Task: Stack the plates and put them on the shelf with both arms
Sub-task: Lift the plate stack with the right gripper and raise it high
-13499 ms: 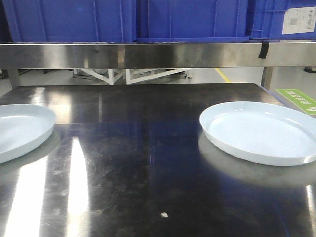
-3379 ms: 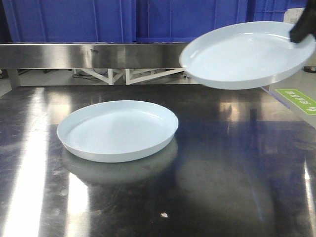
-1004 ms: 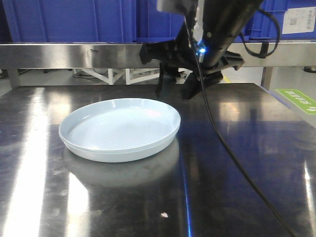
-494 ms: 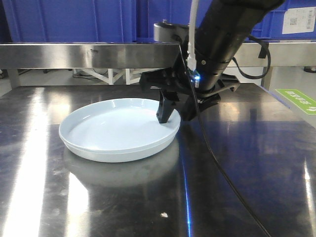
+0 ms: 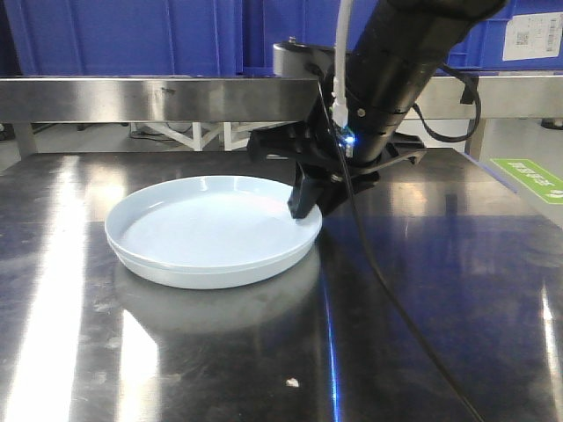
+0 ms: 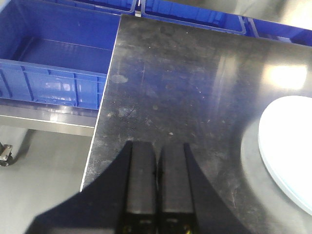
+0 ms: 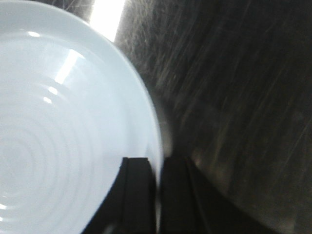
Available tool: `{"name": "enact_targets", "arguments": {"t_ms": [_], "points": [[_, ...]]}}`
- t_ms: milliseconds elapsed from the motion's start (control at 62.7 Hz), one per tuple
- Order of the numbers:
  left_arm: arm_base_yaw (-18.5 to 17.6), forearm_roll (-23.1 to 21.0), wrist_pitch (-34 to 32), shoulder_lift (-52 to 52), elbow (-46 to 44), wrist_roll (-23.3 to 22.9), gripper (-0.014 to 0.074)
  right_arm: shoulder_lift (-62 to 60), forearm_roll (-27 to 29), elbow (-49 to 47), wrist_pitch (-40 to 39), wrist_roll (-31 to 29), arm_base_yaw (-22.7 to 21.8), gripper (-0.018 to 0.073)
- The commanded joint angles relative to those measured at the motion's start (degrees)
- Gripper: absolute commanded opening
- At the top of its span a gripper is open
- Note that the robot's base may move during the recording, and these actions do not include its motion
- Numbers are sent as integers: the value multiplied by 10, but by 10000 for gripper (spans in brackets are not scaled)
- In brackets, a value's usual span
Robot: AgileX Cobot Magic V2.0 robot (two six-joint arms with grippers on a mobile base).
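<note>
Lowered right gripper (image 5: 306, 209) now pinches the rim of glossy round plates (image 5: 202, 230).

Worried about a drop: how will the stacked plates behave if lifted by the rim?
Probably stiff but slippery: the stacked plates look glossy. Likely to tilt, since the right gripper grips only one rim edge.

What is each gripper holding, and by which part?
Right gripper: the stacked pale bluish-white round plates, by their rim. Left gripper: shut, holding nothing.
</note>
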Motion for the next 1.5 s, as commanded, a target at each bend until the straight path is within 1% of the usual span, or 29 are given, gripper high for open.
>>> {"name": "enact_targets", "arguments": {"t_ms": [0, 64, 303, 590, 940, 1084, 1275, 1387, 1482], "points": [[-3, -3, -46, -1, -16, -3, 90, -30, -10, -24, -21, -8, 0, 68], [-3, -3, -46, -1, -16, -3, 90, -35, -11, -32, -17, -8, 0, 55], [-3, -3, -46, -1, -16, -3, 90, -86, -12, -67, -16, -8, 0, 55], [-3, -3, -46, -1, -16, -3, 90, -169, -35, -70, -13, -8, -2, 56], [-3, -3, -46, -1, -16, -3, 90, -257, -35, -66, 47, -8, -48, 56], [-3, -3, -46, -1, -16, -3, 90, -298, -35, -33, 37, -8, -80, 56], [-3, -3, -46, -1, -16, -3, 90, -373, -35, 50, 13, -8, -132, 56], [-3, -3, -46, -1, -16, -3, 90, -416, -35, 99, 5, -8, -147, 56], [-3, -3, -46, -1, -16, -3, 90, -456, -35, 139, -2, -8, -150, 56]]}}
